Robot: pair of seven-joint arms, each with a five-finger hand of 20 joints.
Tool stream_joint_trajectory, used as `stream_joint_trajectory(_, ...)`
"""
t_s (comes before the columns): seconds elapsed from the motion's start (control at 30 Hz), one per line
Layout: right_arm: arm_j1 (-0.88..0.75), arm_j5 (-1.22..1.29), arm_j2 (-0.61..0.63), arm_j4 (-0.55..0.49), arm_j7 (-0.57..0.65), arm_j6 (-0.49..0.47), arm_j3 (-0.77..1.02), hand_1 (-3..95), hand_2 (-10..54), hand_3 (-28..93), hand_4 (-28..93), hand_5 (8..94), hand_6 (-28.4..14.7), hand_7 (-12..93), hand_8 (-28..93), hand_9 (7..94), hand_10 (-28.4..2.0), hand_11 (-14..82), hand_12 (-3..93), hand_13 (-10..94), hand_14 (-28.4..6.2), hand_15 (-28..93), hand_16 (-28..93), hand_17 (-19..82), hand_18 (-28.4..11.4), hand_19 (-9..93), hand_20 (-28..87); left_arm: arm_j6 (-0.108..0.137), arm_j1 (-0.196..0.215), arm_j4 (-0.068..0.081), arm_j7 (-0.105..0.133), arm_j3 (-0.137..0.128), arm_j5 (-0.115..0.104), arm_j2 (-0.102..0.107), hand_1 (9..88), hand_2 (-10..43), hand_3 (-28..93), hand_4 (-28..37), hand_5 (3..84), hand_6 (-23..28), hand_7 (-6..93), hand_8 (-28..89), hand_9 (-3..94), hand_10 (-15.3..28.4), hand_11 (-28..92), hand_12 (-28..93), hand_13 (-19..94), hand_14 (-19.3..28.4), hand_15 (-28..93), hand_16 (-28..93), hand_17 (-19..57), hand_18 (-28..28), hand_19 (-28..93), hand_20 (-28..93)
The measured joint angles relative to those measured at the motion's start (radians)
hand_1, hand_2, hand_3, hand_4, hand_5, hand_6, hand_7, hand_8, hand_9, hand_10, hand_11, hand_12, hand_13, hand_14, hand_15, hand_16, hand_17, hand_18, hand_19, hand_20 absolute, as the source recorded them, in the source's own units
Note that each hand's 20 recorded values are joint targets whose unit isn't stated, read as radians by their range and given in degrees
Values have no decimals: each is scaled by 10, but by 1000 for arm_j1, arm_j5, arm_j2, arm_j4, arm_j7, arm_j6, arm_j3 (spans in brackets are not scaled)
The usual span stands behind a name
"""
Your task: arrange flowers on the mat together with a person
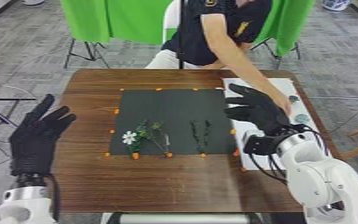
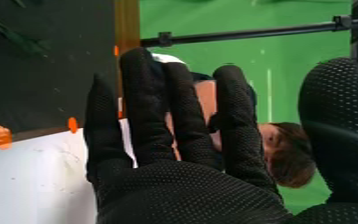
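Taking the counter as a clock with twelve at its far side, the arranging looks partway along. The dark mat carries a white flower with green leaves at its eight o'clock, a green sprig beside it near seven, and two slim dark sprigs between four and five. The mat's twelve o'clock stretch is bare.

The step in hand seems to be choosing or fetching the next piece. From one o'clock, the person's arm extends over the white sheet at three, with the person's hand next to a small piece; whether it grips it I cannot tell. A pale green piece lies nearby, towards five from that hand.

The right hand is between two and three o'clock from the mat's middle, above the seam of mat and sheet. Its fingers are nearly straight, thumb wide apart, holding nothing. The left hand, off the mat between eight and nine, is open and empty too.

The next move probably calls for letting the person's hand clear, then lowering the right fingers to a stem and pinching it lightly, without brushing the pieces laid out.
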Motion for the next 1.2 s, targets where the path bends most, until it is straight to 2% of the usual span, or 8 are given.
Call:
stream_joint_trajectory(0.13,14,-1,11,6,-5,-1,-2,245,7,747,-265,434,28,152,-120,450,-148,108,143,390,-179,311,132,79,-262,516,111,2,-6,2,-4,13,1,5,194,54,759,-283,402,52,104,-85,416,188,222,118,308,278,506,-70,-73,254,502,231)
stream_joint_trajectory(0.3,24,-3,19,6,-5,-1,-8,242,9,748,-265,431,28,151,-119,447,-148,105,144,393,-181,311,141,78,-264,515,114,2,-11,2,-12,14,2,5,195,55,760,-283,402,55,106,-85,415,188,223,118,308,278,506,-71,-73,253,503,231)
stream_joint_trajectory(0.73,32,-9,19,24,3,15,-10,233,9,750,-265,422,25,146,-116,438,-148,97,144,389,-183,298,143,76,-266,511,115,5,-18,1,-12,21,3,13,196,55,760,-283,404,57,107,-85,415,189,227,117,307,278,507,-72,-73,253,504,232)
stream_joint_trajectory(1.2,27,-12,19,32,5,15,18,231,8,749,-264,418,25,144,-114,431,-146,86,145,384,-185,277,150,73,-268,508,113,6,-22,0,-14,21,4,14,197,54,761,-283,404,58,108,-85,414,188,229,117,307,277,506,-72,-73,253,504,231)
